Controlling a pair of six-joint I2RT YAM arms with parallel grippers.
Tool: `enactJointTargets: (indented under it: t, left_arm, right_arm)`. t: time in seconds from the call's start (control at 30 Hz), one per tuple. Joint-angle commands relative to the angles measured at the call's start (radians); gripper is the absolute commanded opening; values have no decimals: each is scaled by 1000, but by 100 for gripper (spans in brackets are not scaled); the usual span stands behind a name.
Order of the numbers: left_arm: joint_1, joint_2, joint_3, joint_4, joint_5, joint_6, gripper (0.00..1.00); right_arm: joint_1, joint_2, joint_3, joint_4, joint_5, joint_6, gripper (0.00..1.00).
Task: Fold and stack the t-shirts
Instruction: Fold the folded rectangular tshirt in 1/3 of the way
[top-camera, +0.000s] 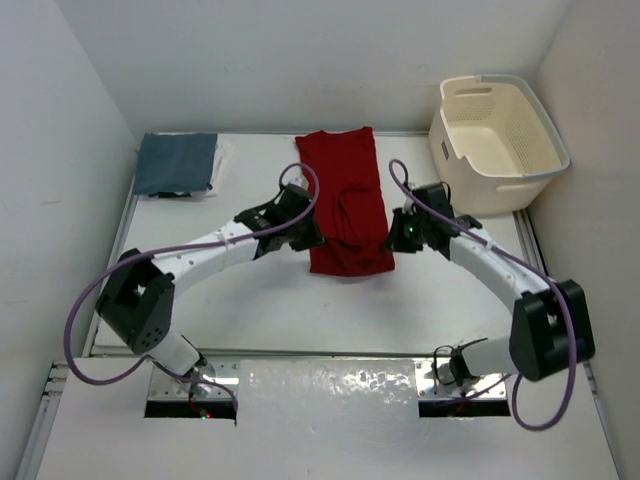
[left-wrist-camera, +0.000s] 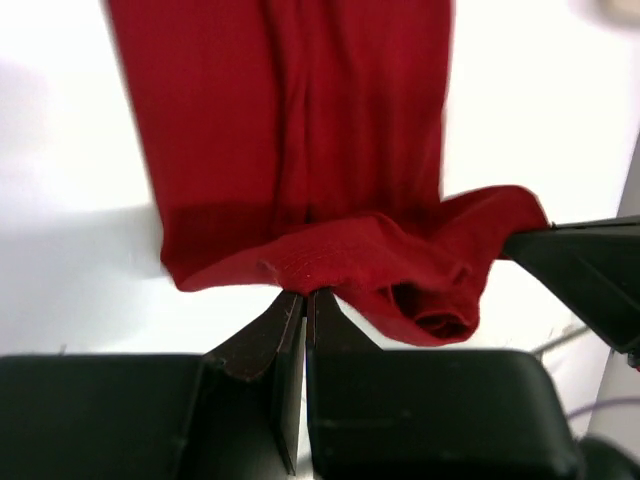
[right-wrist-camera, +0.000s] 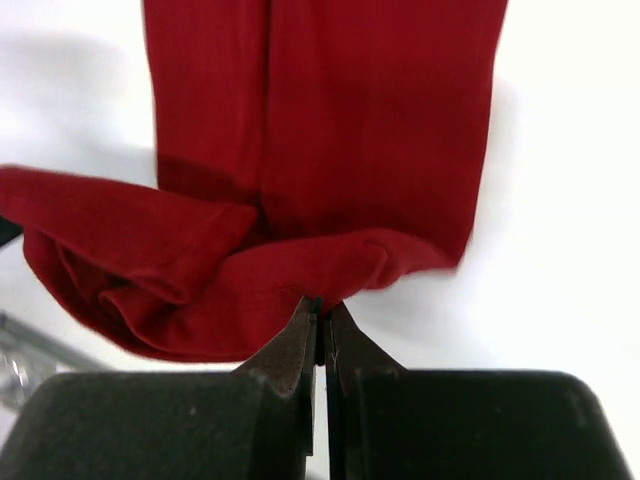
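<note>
Top external: soft red t-shirt (top-camera: 342, 172), long narrow rumpled strip.

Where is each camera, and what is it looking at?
Top external: above and behind the arms, looking down at the table, both arms, the red t-shirt.
Left wrist: on the left arm, looking past the left gripper, shut on the shirt's edge.
Right wrist: likewise, right gripper.
Shared: all show the red t-shirt.

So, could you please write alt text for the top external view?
Two arms grip a long red t-shirt at centre, the left tool and right tool shut on its sides. A folded blue-grey t-shirt lies far left; a cream basket sits far right.
</note>
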Motion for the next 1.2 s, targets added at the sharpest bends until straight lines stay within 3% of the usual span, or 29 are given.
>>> enactJointTargets:
  t: [0.0, 0.13, 0.47, 0.73, 0.97, 1.0, 1.03, 1.07, 1.1, 1.13, 1.17]
  left_arm:
    - [52, 55, 132, 19, -16, 89, 0]
    - [156, 128, 209, 53, 33, 110, 0]
    - [264, 398, 514, 31, 104, 212, 0]
    - [306, 556, 677, -24, 127, 272, 0]
    - [336, 614, 717, -44, 145, 272, 0]
    - [338, 637, 726, -45, 159, 275, 0]
    - [338, 651, 750, -54, 174, 279, 17]
    - [341, 668, 770, -64, 188, 288, 25]
    - [339, 699, 793, -70, 199, 296, 31]
    - [341, 711, 834, -93, 190, 302, 44]
    - [341, 736, 859, -114, 188, 311, 51]
  right_arm:
    - [-15, 94, 145, 82, 55, -26, 0]
    - [-24, 264, 298, 86, 75, -61, 0]
    - [-54, 571, 654, 97, 107, -72, 0]
    - [-71, 684, 780, 85, 133, -75, 0]
    - [-93, 791, 875, 57, 113, -55, 3]
    - [-97, 808, 894, 50, 116, -53, 5]
    - [-99, 813, 897, 57, 119, -49, 8]
    - [-101, 820, 897, 68, 122, -41, 17]
    - [-104, 826, 906, 85, 118, -43, 39]
    - [-107, 857, 926, 74, 110, -44, 45]
    - [-108, 874, 949, 62, 104, -50, 56]
